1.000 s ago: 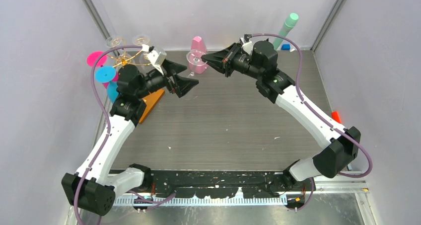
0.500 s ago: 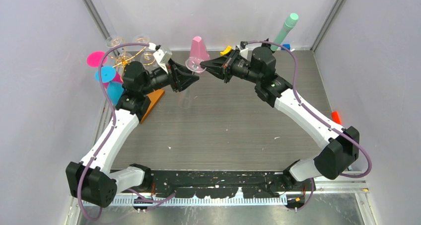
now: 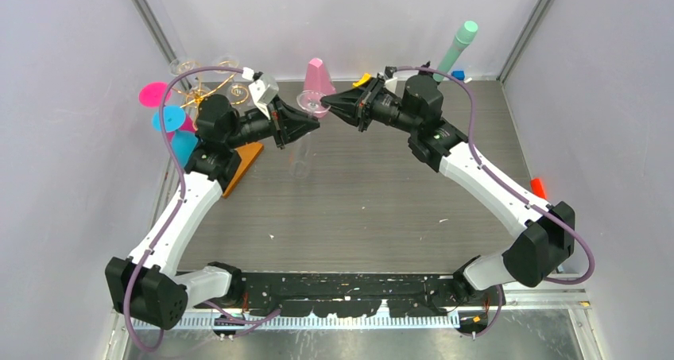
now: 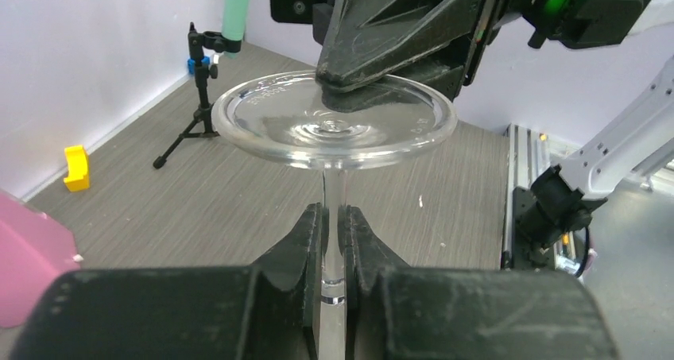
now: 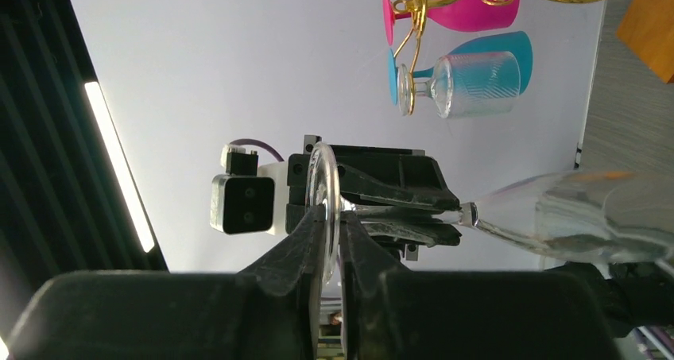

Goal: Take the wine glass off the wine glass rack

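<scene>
A clear wine glass [image 3: 311, 100] hangs in the air between both arms, foot up and bowl [image 5: 588, 217] down toward the table. My left gripper [image 4: 334, 217] is shut on its stem just below the round foot [image 4: 334, 121]. My right gripper [image 5: 332, 217] straddles the foot's rim [image 5: 324, 181] with its jaws slightly parted, a thin gap on each side. The gold wire wine glass rack [image 3: 203, 96] on its orange wooden base [image 3: 242, 161] stands behind the left arm. It carries pink [image 5: 469, 10], blue [image 5: 477, 54] and clear [image 5: 469, 82] glasses.
A pink cone-shaped piece [image 3: 319, 78] stands at the back middle. A black tripod with a mint-green tube [image 3: 457, 46] is at the back right, a small yellow block [image 4: 74, 165] near it. A small red item [image 3: 539, 187] lies by the right wall.
My left gripper has come up to the glass and shut on its stem. The right gripper's jaws have loosened from their tight hold on the foot.
</scene>
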Controlling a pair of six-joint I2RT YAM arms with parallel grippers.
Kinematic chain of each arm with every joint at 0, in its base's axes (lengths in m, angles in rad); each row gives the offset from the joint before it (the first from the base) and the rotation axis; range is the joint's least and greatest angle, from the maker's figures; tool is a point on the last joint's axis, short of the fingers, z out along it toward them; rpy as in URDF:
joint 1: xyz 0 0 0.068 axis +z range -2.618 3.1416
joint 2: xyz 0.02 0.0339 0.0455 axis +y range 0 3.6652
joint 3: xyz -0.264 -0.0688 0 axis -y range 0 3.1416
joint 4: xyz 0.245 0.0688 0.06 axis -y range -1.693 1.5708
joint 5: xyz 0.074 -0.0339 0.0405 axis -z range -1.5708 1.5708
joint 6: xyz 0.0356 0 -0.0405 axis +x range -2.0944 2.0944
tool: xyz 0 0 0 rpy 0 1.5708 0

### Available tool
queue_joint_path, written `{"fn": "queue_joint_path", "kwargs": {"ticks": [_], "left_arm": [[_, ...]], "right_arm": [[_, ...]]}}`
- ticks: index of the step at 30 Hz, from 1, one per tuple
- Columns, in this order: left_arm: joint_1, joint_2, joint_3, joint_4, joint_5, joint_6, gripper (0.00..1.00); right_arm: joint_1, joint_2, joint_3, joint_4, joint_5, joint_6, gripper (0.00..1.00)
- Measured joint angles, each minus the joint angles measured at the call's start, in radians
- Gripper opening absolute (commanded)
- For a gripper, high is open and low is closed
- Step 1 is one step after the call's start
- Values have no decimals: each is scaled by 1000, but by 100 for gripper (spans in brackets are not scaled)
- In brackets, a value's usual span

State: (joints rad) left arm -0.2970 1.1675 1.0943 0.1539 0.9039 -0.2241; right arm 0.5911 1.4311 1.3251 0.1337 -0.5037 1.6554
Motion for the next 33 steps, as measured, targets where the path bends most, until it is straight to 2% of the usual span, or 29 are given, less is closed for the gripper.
{"fn": "queue_joint_path", "kwargs": {"ticks": [1,3,5,8,15,23,28,33], "left_arm": [[0,0,0,2,-3,-1,0],[-2,-2,0,0,-33,-9,0],[-2,-5,-3,3,-77,-15,0],[-2,-22,-13,5,-153,-31,0],[-2,-37,-1,5,-390,-114,0],[-2,-49,43,10,-740,-387,0],[-2,-85,44,15,-881,-560,0],[-2,-111,42,44,-942,-692,0]], "right_arm": [[0,0,0,3,2,3,43],[1,0,0,25,-4,-3,61],[1,0,-2,46,-5,-1,71],[1,0,-18,80,4,-25,79],[1,-6,-111,121,66,-107,80],[1,-100,-205,120,132,-243,81],[8,-114,-225,177,113,-278,80],[47,-110,-244,247,70,-303,73]]}}
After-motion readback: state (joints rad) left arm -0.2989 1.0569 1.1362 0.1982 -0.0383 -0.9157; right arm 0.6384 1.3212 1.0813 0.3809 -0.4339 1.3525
